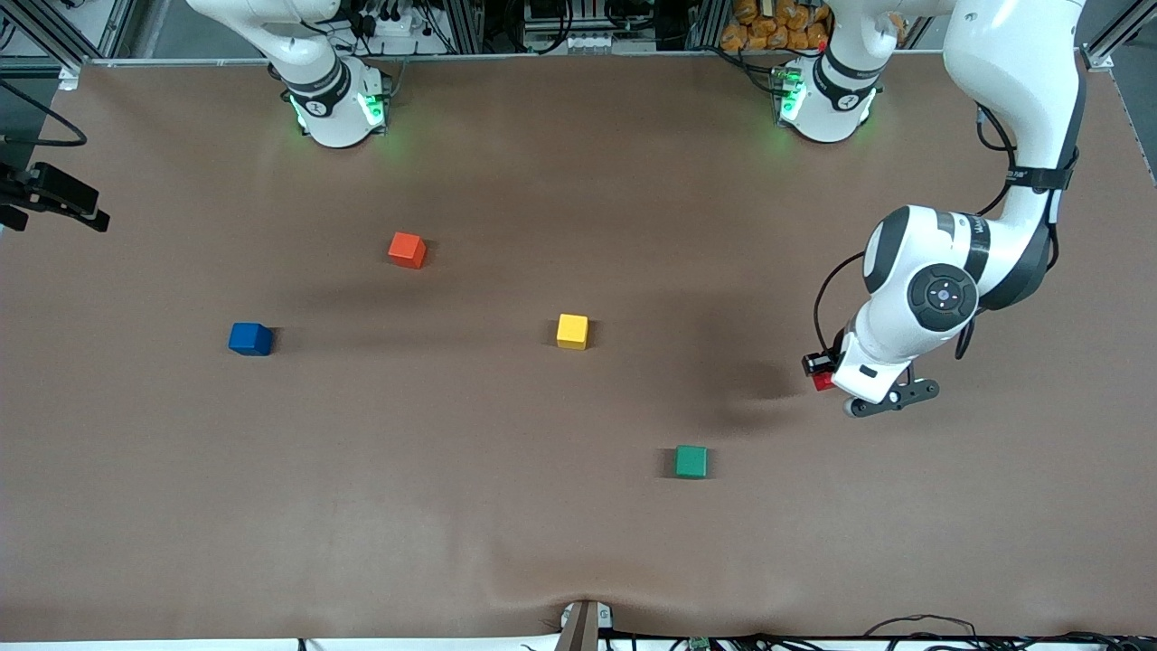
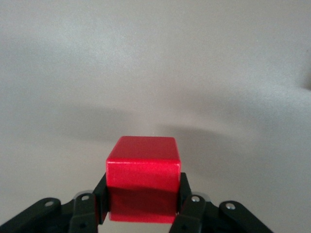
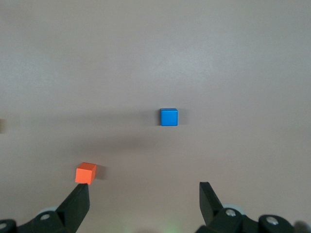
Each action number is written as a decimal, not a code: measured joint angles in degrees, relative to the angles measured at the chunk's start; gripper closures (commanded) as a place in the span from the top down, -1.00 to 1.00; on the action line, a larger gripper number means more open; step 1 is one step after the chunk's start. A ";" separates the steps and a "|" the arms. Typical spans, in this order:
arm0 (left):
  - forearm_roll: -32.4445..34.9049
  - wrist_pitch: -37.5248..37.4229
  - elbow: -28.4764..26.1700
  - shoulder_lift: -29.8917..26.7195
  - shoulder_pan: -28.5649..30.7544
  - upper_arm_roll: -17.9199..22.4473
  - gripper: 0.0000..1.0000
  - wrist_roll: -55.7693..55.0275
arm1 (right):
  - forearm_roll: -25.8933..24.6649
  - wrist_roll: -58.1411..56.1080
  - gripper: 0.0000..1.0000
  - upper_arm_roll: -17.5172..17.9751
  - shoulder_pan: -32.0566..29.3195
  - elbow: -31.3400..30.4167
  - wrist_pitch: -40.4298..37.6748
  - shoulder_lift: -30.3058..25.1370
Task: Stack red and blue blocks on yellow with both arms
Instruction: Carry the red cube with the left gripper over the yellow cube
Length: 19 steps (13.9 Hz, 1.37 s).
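Observation:
My left gripper point(image 1: 821, 372) is shut on the red block point(image 2: 143, 170), its black fingers point(image 2: 185, 194) pressed to two opposite sides. In the front view only a corner of that red block point(image 1: 823, 382) shows under the wrist, over the table toward the left arm's end. The yellow cube point(image 1: 572, 331) sits alone mid-table. Toward the right arm's end lies the blue block point(image 1: 249, 338). My right gripper point(image 3: 144, 191) hangs open and empty above the table, at the left edge of the front view, looking down on the blue block point(image 3: 169, 117).
An orange-red cube point(image 1: 407, 250) lies farther from the front camera than the blue block; the same orange-red cube point(image 3: 86, 173) shows by one right finger. A green cube point(image 1: 691, 461) sits nearer the front camera than the yellow cube.

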 measured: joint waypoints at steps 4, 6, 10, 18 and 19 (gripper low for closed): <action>2.42 0.00 0.16 0.00 -0.09 -0.04 -1.00 0.00 | 0.00 0.00 1.00 0.00 0.00 0.00 0.00 0.00; 2.86 0.00 0.36 -0.11 -0.12 -0.17 -1.00 0.00 | 0.00 0.00 1.00 0.00 0.00 0.00 0.00 0.00; 3.33 -0.82 0.52 -0.35 -0.20 -0.27 -1.00 0.13 | 0.00 0.00 1.00 0.00 0.00 0.00 -0.01 0.00; 3.36 -1.81 0.59 -2.20 -0.22 -1.29 -1.00 1.04 | 0.00 0.00 1.00 0.00 0.00 -0.02 -0.07 0.00; 3.36 -1.83 0.59 -2.24 -0.23 -1.90 -1.00 1.04 | 0.00 0.00 1.00 0.00 0.00 -0.02 -0.07 0.00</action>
